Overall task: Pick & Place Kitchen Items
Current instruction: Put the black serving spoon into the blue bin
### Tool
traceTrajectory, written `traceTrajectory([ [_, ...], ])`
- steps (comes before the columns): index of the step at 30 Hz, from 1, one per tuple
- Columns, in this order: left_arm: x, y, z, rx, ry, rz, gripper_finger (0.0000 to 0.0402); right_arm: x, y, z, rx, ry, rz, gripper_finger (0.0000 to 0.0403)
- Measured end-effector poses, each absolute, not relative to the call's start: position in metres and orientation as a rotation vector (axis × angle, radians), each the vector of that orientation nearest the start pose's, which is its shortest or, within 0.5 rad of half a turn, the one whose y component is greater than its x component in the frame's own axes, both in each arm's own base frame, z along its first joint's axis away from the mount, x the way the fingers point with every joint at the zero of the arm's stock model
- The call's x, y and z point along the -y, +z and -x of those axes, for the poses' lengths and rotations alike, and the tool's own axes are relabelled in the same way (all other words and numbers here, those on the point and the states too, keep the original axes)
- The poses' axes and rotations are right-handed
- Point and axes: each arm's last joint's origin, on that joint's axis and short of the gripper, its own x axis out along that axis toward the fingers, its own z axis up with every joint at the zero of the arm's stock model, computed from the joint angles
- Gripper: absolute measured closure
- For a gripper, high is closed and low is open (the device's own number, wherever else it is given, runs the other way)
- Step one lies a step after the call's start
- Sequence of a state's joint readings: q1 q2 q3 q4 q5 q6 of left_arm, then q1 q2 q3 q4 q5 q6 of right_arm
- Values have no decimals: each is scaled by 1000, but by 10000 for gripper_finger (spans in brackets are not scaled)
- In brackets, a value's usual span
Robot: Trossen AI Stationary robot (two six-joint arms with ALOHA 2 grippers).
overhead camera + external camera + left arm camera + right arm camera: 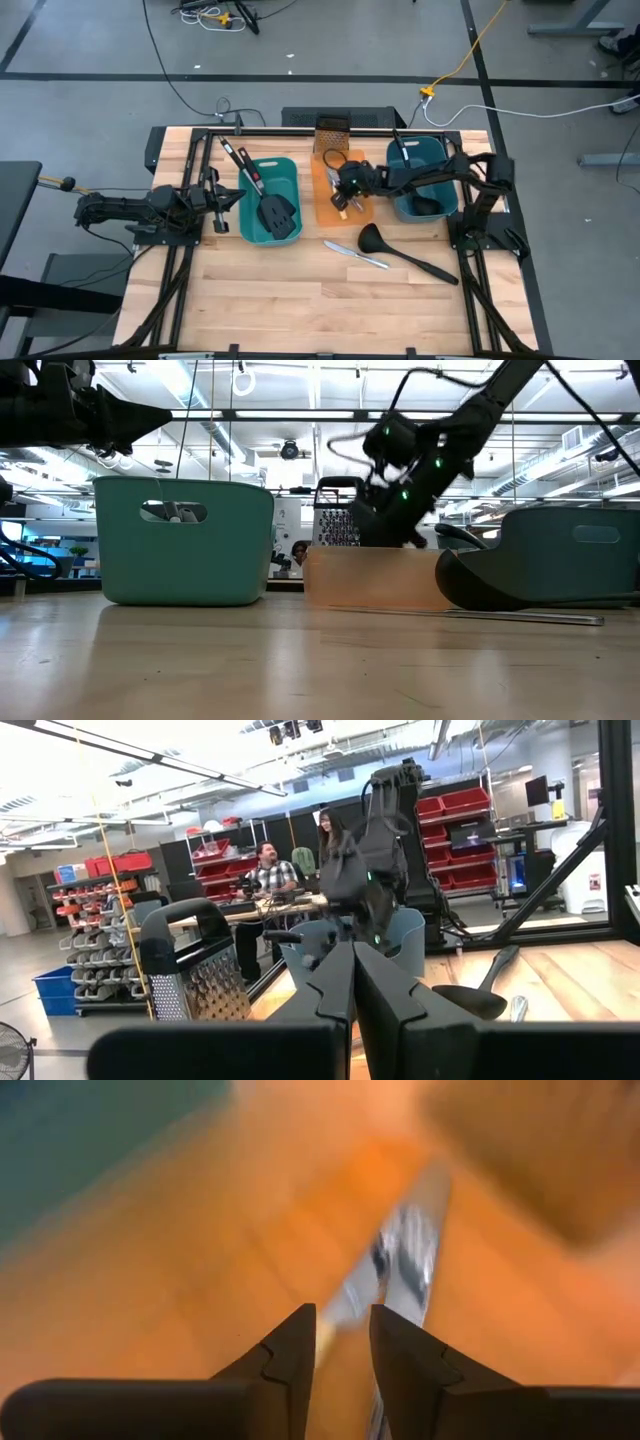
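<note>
Kitchen items: two black slotted spatulas (272, 205) lie in the left teal tub (247, 222), their handles slanting over its far-left rim. A black ladle (400, 253) lies on the bare counter (300, 300) in front of the right teal tub (438, 150), bowl toward the orange tray (322, 215). A silver table knife (356, 255) lies just beside that ladle's bowl, on the side toward my left arm. A second ladle (424, 205) sits inside the right tub, with a dark handle (401, 150) leaning at the tub's far corner.
Knife on tray: my right wrist view shows a silver knife (405, 1275) lying flat on the orange surface straight ahead of my fingers (290, 1355).
My right jaws (347, 197): low over the orange tray, pointing down at the utensils lying there; the two fingers stand a narrow gap apart with nothing between them.
My left jaws (232, 198): closed on nothing, held above the counter just beside the left tub, on its outer side.
Box grater (332, 133): upright at the far end of the orange tray, between the two tubs.
Room beyond: two people (295, 870) at a desk behind the counter in my left wrist view.
</note>
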State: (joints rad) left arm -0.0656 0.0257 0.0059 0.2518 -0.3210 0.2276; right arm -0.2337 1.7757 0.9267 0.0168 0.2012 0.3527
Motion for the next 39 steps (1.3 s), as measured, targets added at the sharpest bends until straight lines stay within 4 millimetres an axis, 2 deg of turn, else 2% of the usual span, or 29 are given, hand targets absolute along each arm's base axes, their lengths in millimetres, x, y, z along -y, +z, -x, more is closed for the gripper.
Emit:
traceTrajectory([
  [5,-3,187,-95,196,279,-181,387,86,202,-335,-617,-500,-230,300],
  [9,-3,187,-95,193,279,-182,387,81,251,-323,-481,-372,-128,318],
  [12,-3,186,-96,188,279,-183,387,73,292,-304,-337,-281,-88,347],
  [16,-3,186,-96,186,282,-183,387,61,335,-272,-197,-186,-34,394],
  [20,-3,186,-96,184,282,-183,387,47,371,-237,-52,-126,5,387],
  [23,-3,186,-96,182,281,-184,387,36,388,-211,12,-113,40,389],
  [28,-3,186,-96,182,282,-184,387,22,401,-172,133,-76,72,397],
  [30,-3,186,-96,181,282,-184,387,18,395,-158,225,-65,63,397],
  [33,-3,186,-96,181,282,-184,387,15,373,-142,325,-49,47,399],
  [39,-3,186,-96,182,281,-178,387,12,322,-114,335,-54,27,399],
])
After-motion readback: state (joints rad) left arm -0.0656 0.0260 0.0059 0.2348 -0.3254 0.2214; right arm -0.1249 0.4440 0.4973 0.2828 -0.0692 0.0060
